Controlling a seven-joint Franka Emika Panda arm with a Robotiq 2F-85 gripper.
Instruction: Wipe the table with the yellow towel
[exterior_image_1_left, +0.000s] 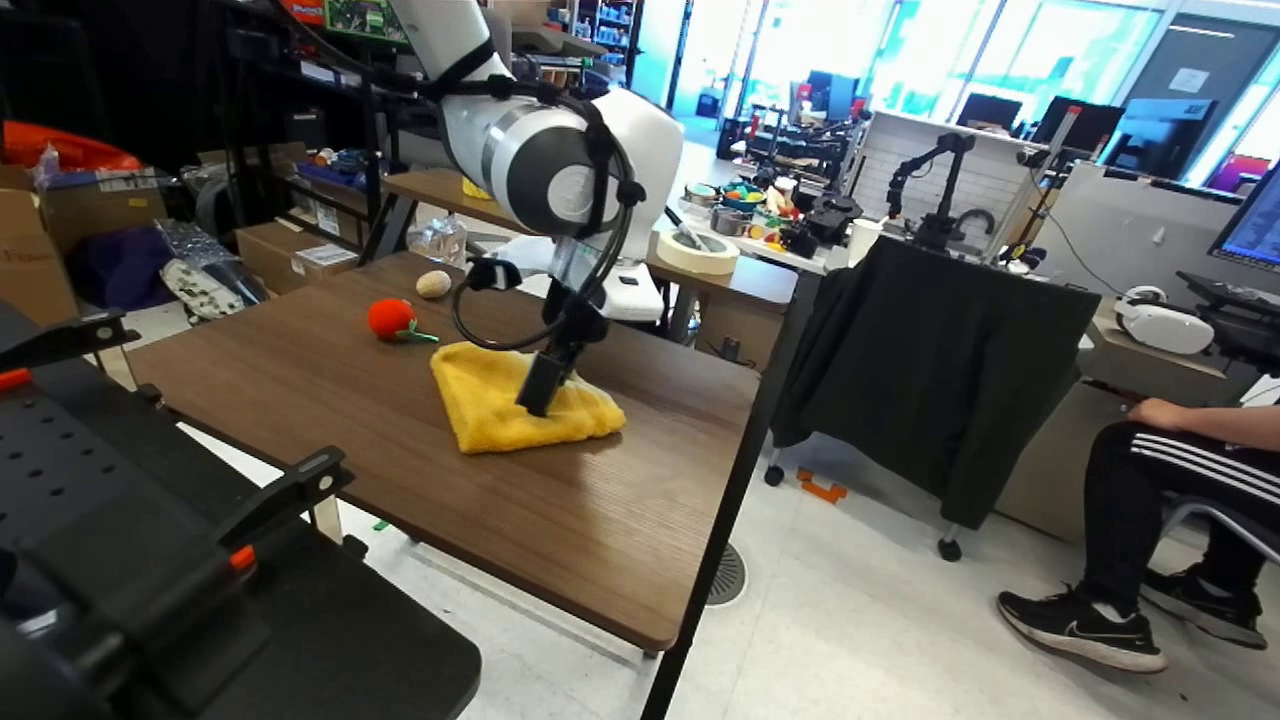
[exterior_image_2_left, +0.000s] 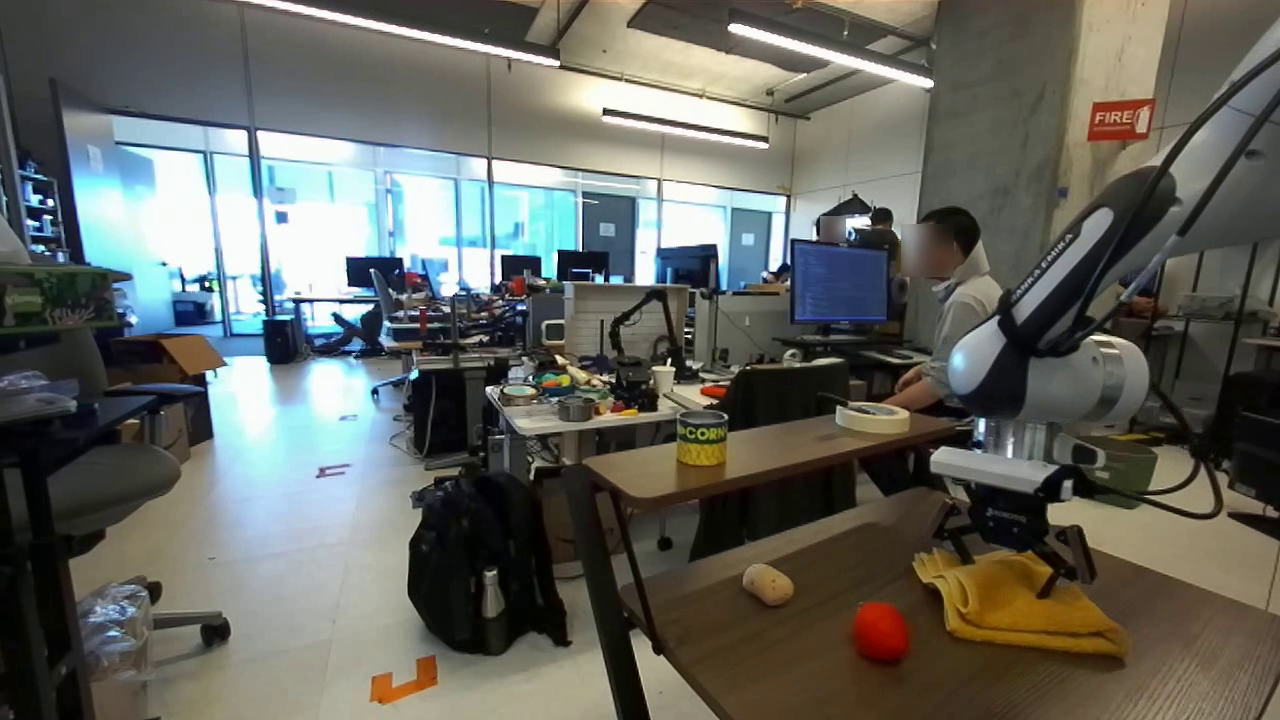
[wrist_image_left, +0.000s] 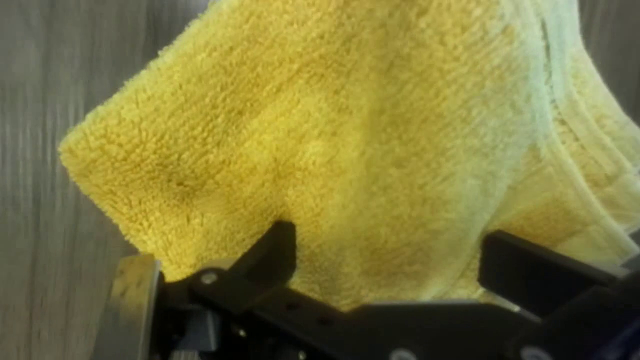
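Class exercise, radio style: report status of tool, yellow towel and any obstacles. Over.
Tool open, gripping nothing. Yellow towel right beneath, contact unclear, folded on table. Red ball and potato-like object nearby, possibly blocking wider strokes.

A plush, bright yellow towel (exterior_image_1_left: 492, 402) lies folded in several layers on the worktop (exterior_image_1_left: 565, 510), apart from its edges. Its upper face is softly rumpled, and hems show stacked along one side. The worktop is flat and rectangular, brown with wood grain, its corner rounded.

1 towel (exterior_image_1_left: 488, 405) on table (exterior_image_1_left: 600, 525), beneath gripper (wrist_image_left: 389, 241)
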